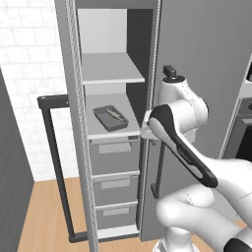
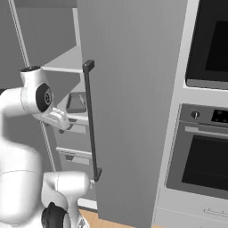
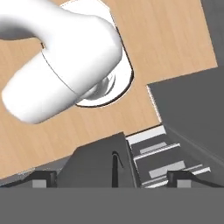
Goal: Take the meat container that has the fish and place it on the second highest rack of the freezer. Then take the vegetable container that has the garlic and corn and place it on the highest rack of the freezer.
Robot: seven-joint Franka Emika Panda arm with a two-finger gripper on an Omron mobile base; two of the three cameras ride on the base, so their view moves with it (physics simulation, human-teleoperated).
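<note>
Resting on the freezer's (image 1: 106,123) lower shelf, the meat container (image 1: 110,118) lies apparently beyond the spread pincer (image 3: 111,178).

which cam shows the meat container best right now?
Left base view: the meat container sits whole on the lower shelf of the open freezer, with the fish visible inside. Right base view catches just part of it behind the door handle. Hand view points at floor and drawers.

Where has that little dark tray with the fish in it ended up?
The shallow dark-grey tray holding a slim silvery fish sits on the lower of the two pale shelves inside the open freezer, just above the grey drawers.
</note>
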